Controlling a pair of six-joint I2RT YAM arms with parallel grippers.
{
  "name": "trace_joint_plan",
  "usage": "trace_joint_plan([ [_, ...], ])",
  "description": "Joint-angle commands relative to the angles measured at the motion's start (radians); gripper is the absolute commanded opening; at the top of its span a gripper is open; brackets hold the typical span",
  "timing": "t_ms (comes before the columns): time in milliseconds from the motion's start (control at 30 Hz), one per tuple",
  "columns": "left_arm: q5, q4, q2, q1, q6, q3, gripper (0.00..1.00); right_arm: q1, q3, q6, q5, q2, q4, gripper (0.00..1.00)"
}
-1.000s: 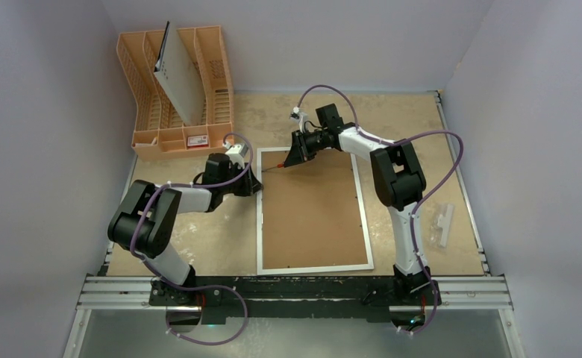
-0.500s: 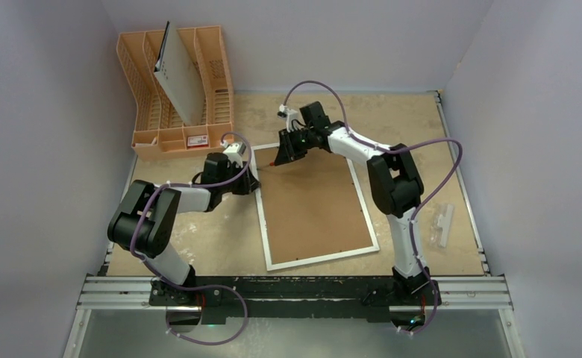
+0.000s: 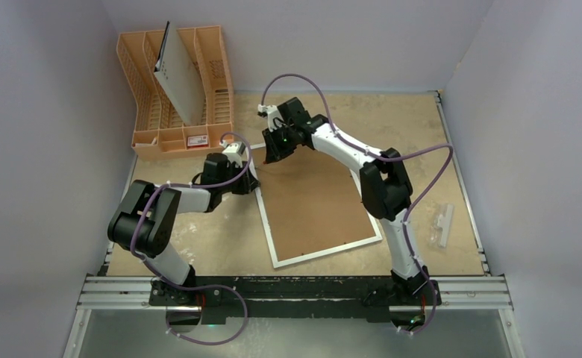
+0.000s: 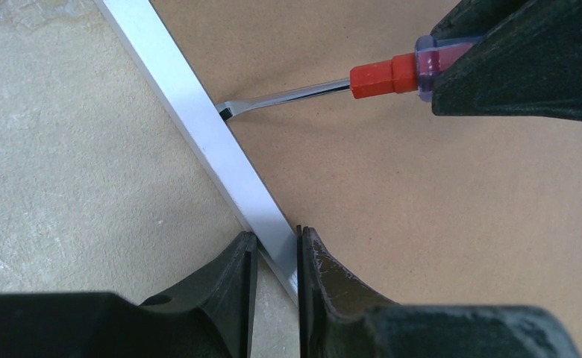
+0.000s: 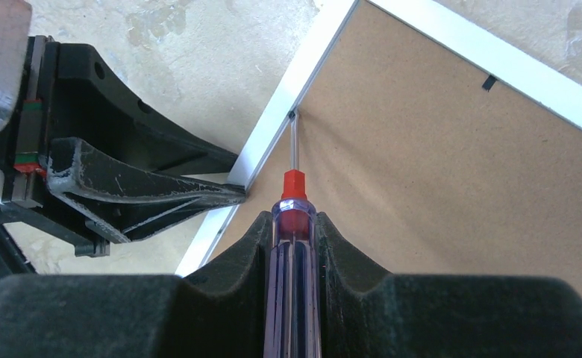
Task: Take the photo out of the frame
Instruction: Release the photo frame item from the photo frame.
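Far left: orange plastic rack (image 3: 148,112), w/ grey-white holed board (image 3: 180,78) leaning in tall slot, small red/white thing (image 3: 196,139) in low front slot. L gripper (image 4: 275,242) pinched on left rail of big white-bordered brown-backed picture frame (image 3: 314,201), back-up mid-table, skewed. R gripper (image 5: 294,224) clamped on clear purple-handled screwdriver (image 5: 294,298), tip at rail clip. Photo hidden.

No legible text in any view. Only candidate: a small red-and-white label (image 3: 196,139) in a front compartment of the orange rack (image 3: 140,97), its lettering too small to read. The grey-white board (image 3: 180,78) standing in the rack shows small dark dots, not characters.
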Motion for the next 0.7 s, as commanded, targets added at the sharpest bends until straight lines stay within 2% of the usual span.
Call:
trace_joint_plan([
  [0, 0.061, -0.017, 0.048, -0.025, 0.045, -0.040, 0.05, 0.094, 0.079, -0.053, -0.019, 0.035, 0.021, 0.00],
  [467, 0.057, 0.046, 0.036, -0.025, 0.014, -0.086, 0.04, 0.206, 0.243, -0.138, 0.142, 0.078, -0.044, 0.00],
  [667, 0.044, 0.069, 0.020, -0.025, -0.007, -0.112, 0.04, 0.237, 0.251, -0.136, 0.194, 0.072, -0.026, 0.00],
])
